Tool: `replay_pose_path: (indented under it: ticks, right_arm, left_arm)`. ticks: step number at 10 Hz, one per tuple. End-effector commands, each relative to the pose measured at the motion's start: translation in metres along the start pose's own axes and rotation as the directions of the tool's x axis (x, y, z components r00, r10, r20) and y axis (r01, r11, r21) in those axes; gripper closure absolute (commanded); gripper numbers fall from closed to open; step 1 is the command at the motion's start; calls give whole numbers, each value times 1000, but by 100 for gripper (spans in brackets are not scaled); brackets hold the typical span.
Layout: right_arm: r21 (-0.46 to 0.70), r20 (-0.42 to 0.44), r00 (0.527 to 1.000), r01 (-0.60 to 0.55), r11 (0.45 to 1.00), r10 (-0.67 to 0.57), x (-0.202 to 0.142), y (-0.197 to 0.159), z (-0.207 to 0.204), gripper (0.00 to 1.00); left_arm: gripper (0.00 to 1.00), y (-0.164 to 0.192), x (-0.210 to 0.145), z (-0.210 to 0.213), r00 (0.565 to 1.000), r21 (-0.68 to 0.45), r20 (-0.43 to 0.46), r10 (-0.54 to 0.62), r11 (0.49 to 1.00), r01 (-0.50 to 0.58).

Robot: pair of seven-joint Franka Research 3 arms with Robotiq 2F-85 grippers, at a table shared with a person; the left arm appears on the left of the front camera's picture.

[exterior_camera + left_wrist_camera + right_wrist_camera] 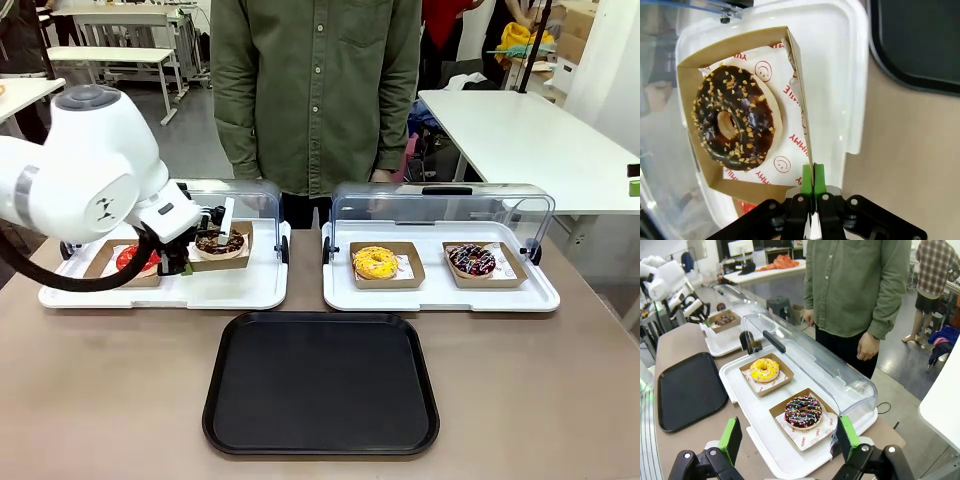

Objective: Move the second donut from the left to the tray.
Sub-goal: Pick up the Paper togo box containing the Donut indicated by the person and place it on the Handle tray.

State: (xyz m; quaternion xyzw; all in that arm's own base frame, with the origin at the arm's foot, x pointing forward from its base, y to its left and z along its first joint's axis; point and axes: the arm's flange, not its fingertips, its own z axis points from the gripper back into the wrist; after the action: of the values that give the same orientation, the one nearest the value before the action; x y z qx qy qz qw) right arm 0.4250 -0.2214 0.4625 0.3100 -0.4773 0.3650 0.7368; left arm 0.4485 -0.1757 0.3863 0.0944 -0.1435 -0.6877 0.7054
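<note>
The left end effector (813,176) is seen closed on the thin side wall of the brown cardboard holder (799,80), its green pads (807,179) pressed together over the wall's edge. In that holder the second donut from the left (734,117) is carried, dark-iced with pale crumbs, lying flat on printed white paper. The holder is held just above the left white display tray (230,292), whose clear lid (255,205) is raised behind it; a red-iced donut (133,259) sits in a holder just beside it, partly hidden by the white arm.

The right end effector (790,440) is held with its fingers wide apart off to the right of the right display tray (765,440), gripping nothing. In front of it a dark donut with colourful sprinkles (803,412) and a yellow donut (764,369) are seen in separate holders.

The tray (322,440) lies flat on the brown tabletop (520,400), in front of the two display trays and between them, apart from both. A person in a green shirt (315,90) is standing at the far side. White tables and a grey floor are visible in the room behind.
</note>
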Motion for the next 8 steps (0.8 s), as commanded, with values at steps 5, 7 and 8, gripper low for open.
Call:
replay_pose_path:
  ticks: [5, 7, 8]
  right_arm:
    - [-3, 15, 1000, -7, 1000, 7, 2, 0, -1, 0]
    - [-3, 15, 1000, -7, 1000, 7, 2, 0, -1, 0]
    - [-3, 15, 1000, -7, 1000, 7, 2, 0, -1, 0]
  left_arm:
    - [99, -99, 59, 44, 998, -11, 35, 55, 998, -55]
    - [99, -123, 88, 50, 998, -13, 50, 41, 999, -40]
    - [99, -136, 104, 50, 998, -13, 52, 27, 1000, -27]
